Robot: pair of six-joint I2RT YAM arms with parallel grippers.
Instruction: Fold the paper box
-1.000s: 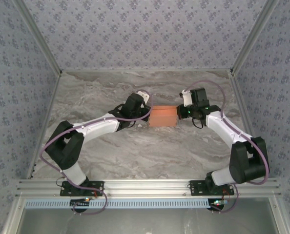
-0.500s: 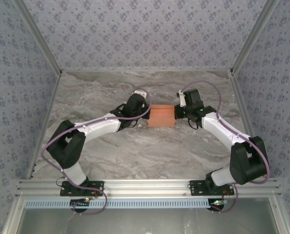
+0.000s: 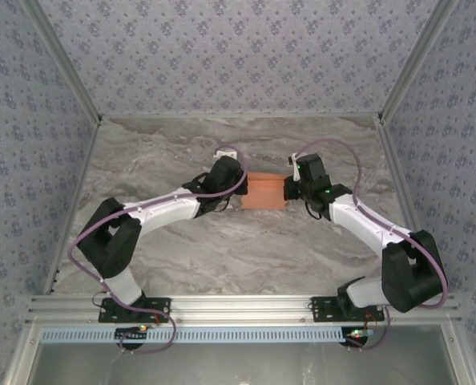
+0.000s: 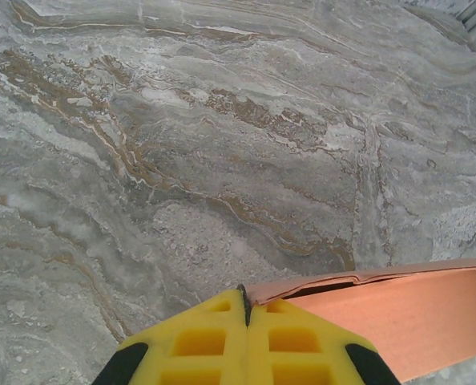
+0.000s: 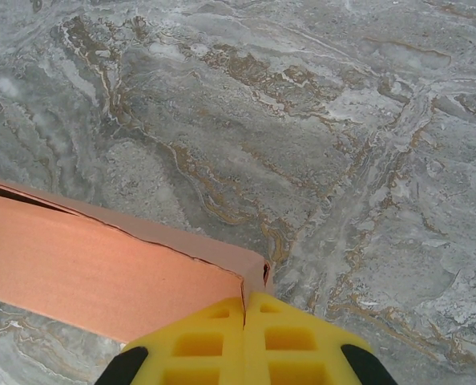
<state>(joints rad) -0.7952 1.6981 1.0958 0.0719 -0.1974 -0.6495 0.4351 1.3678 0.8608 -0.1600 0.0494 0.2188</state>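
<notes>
Grey marbled tabletop (image 3: 222,249) filled the middle of the scene, and the paper box (image 3: 264,191) lay on it toward the back, roughly midway between the side walls. We saw it as a small salmon-orange cardboard block, already raised into a rectangular shape rather than lying as a flat sheet.

In the left wrist view, the paper box (image 4: 406,317) showed a long top edge with a narrow dark gap under it, so one panel looked not fully seated. In the right wrist view, its corner (image 5: 86,273) sat right at the fingertips.

Either end of the box was met by an arm. The left gripper (image 3: 240,194) touched the left end and the right gripper (image 3: 287,191) touched the right end. Both pairs of yellow fingers were pressed together, pad against pad, seen clearly at the left gripper (image 4: 246,301) and at the right gripper (image 5: 244,309). We could not tell whether a thin card edge was caught between them.

We judged the step to be squeezing the ends inward to set the last flaps, late in the folding. Next would come an even push from both sides, so the light box would not skid or buckle.

Patterned blue-grey wallpaper (image 3: 238,56) enclosed the table.
</notes>
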